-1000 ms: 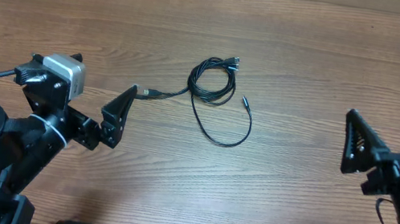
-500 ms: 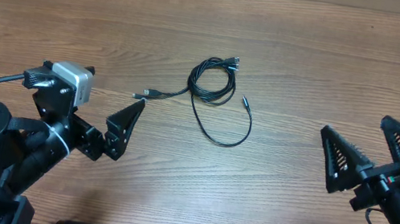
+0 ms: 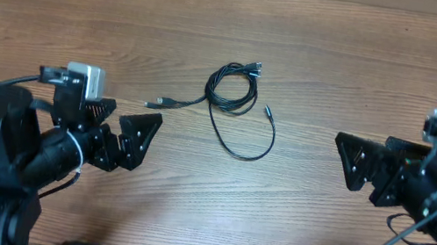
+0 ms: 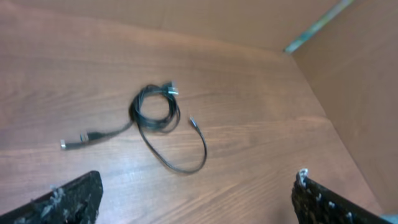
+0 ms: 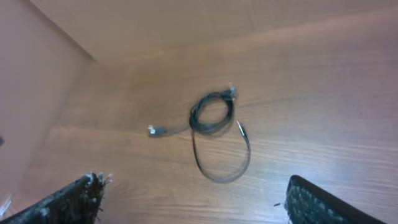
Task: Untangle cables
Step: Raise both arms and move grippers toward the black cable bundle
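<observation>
The cables (image 3: 236,99) are pictured lying in a loose tangle near the middle of the table (image 3: 345,55). A small coil is seen at the far end, with one strand trailed out towards the left tool (image 3: 131,121) and another looped round on the near side, ended by a small plug (image 3: 267,110). How many cords are wound into the coil cannot be made out. Both tools are held wide and empty, well apart from the tangle, the right tool (image 3: 365,149) on the opposite side. In the blurred wrist views only the ends of the fingers (image 4: 68,199) are shown, cut off at the bottom corners, and the plugs are reduced to specks
</observation>
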Available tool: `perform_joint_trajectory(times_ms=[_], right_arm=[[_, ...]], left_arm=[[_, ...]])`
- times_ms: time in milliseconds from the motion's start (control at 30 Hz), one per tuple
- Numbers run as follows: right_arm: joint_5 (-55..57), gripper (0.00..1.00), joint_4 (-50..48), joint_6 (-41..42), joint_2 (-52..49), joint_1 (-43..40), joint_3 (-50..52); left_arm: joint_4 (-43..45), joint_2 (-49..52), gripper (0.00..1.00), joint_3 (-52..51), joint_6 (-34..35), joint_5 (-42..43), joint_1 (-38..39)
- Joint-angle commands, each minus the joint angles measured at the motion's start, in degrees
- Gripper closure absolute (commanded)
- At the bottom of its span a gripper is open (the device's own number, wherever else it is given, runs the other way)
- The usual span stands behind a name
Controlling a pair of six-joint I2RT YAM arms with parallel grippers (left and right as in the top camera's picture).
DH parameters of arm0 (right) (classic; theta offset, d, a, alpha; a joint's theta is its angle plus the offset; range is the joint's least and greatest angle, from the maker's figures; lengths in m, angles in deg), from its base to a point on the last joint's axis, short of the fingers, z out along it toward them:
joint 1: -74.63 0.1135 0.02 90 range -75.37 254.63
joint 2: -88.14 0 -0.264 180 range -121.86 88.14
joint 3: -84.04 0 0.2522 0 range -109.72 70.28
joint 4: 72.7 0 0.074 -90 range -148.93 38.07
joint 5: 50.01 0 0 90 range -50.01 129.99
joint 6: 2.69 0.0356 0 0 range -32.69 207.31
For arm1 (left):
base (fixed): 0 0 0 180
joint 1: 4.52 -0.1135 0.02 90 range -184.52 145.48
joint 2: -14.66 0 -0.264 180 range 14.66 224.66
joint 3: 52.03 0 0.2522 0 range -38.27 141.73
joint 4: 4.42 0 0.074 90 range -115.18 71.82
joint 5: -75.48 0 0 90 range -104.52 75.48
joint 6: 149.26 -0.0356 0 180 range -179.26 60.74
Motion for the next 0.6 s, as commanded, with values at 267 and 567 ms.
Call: perform_joint_trajectory(times_ms=[267,567], right_arm=[[1.05,0.0,13.14,-8.09,-12.81,-0.11,-19.76],[-2.47,0.0,12.31,-7.65,-13.03,-0.11,-29.75]], left_arm=[[-12.26,12.5,0.0,22.69,-8.72,2.12,0.55],[-15.69,12.87,0.02,28.89,-5.01,9.68,0.55]])
